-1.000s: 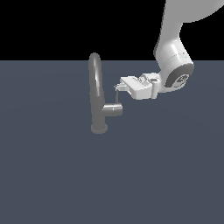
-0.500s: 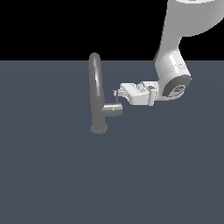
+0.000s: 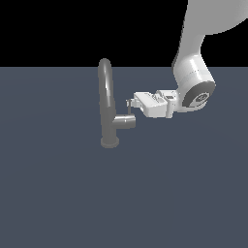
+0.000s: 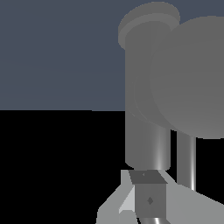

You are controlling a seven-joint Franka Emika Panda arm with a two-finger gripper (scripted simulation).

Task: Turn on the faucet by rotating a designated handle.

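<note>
Since a second ago, tool (image 3: 130, 104) has descended toward the faucet (image 3: 107, 101), now at the handle's (image 3: 125, 121) thin lever; whether it grips cannot be told.

White arm bent down, wrist horizontal, gripper (image 3: 130, 103) pointing sideways
</note>
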